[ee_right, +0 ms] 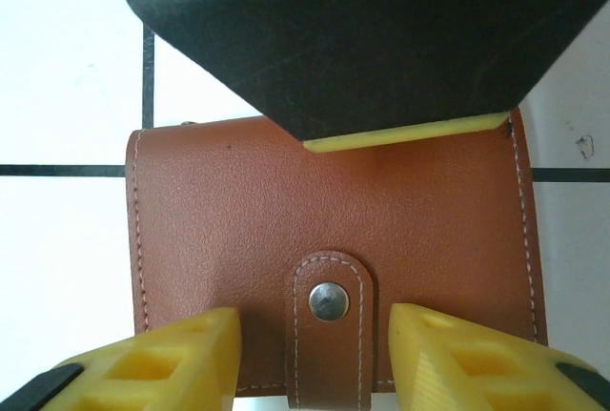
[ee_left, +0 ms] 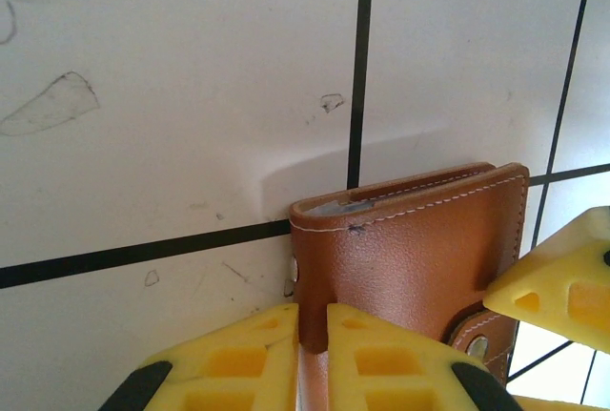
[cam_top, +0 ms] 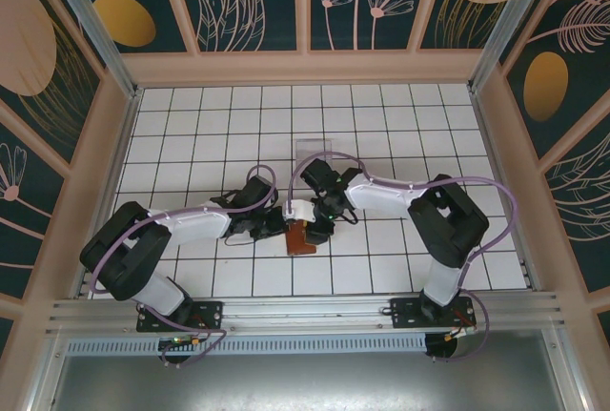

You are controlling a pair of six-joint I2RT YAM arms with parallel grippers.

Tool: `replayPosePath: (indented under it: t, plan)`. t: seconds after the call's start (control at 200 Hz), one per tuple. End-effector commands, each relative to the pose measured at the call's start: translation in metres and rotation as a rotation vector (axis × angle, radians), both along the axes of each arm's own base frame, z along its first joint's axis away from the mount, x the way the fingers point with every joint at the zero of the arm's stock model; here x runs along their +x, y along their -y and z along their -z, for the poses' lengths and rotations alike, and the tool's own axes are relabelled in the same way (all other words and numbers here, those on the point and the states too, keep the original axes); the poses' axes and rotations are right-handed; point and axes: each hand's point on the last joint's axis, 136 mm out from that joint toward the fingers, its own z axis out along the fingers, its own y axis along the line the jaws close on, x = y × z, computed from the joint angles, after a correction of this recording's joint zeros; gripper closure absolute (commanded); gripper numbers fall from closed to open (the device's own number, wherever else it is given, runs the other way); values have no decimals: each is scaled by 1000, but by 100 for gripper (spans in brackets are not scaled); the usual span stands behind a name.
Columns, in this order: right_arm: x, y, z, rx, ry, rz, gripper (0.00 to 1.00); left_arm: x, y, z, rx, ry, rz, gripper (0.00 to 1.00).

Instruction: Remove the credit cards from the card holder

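Note:
The card holder (cam_top: 300,239) is a brown leather wallet, folded closed on the white tiled table between the two arms. My left gripper (ee_left: 313,325) is shut on one edge of the card holder (ee_left: 410,258), with leather pinched between its yellow fingers. In the right wrist view the strap tab (ee_right: 331,282) with its metal snap lies fastened over the card holder (ee_right: 286,201). My right gripper (ee_right: 313,325) is open, one finger on each side of that tab without touching it. The credit cards are hidden inside the closed holder.
A clear acrylic stand (cam_top: 315,149) stands on the tiles just behind the grippers. Wooden walls and metal posts frame the table on all sides. A yellow finger (ee_left: 562,282) of the right gripper shows beside the wallet in the left wrist view.

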Motion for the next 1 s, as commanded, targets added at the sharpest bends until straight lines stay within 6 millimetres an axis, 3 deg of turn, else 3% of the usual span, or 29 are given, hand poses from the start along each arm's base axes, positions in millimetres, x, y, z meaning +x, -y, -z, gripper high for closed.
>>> replayPosePath:
  t: [0.0,0.44,0.626,0.996]
  plan:
    - [-4,-7,22,-67,0,0,56,-16,-5,20,64,-40,49,86]
    - [-5,-8,22,-36,27,15,78,-17,-6,22,66,-45,48,87]
    - [-4,-15,5,72,61,30,90,-18,-8,24,78,-49,46,87]
    - [-5,-19,-32,318,67,57,97,-22,-14,35,116,-72,51,88]
